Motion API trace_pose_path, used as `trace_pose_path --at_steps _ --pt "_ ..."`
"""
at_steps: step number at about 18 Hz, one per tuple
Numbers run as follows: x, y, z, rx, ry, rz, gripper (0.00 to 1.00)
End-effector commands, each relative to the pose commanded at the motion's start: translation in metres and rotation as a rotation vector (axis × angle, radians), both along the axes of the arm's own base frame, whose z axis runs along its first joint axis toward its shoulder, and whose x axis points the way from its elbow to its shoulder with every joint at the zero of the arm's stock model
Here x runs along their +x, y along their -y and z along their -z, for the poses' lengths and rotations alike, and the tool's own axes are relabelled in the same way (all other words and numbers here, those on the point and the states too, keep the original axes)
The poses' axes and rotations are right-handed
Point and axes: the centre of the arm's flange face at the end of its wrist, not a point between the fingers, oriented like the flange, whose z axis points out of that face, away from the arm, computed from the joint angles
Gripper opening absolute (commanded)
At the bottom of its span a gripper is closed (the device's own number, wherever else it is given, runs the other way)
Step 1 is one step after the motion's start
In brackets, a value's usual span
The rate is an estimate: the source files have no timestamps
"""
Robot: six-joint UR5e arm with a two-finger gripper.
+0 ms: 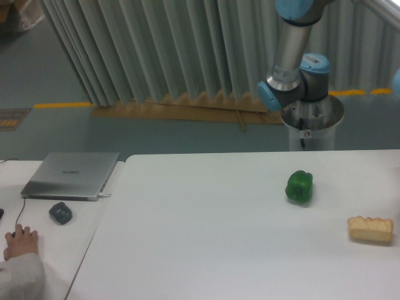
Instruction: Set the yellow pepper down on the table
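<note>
Filmed from one fixed camera, raised at the near side of the table (206,250), angled down across it toward the curtain (156,50) behind.

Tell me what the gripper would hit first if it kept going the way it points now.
Cannot say: the gripper is out of view. Only the arm's base joints show behind the table, so its pointing direction is unknown.

White table (206,237) w/ rounded corner is seen filling most of the lower view. Green bell pepper (299,186) is set on its right part; tan bread-like chunk (370,229) is laid near the right edge, well apart from pepper.
</note>
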Motion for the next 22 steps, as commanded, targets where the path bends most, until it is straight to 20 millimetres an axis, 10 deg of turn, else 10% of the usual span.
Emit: trace_pose_path --at_steps 5,22 --pt "0.043 -0.046 0.005 0.013 0.021 0.103 0.33" --pt "0.083 -0.058 0.022 -0.154 0.156 0.541 0.34"
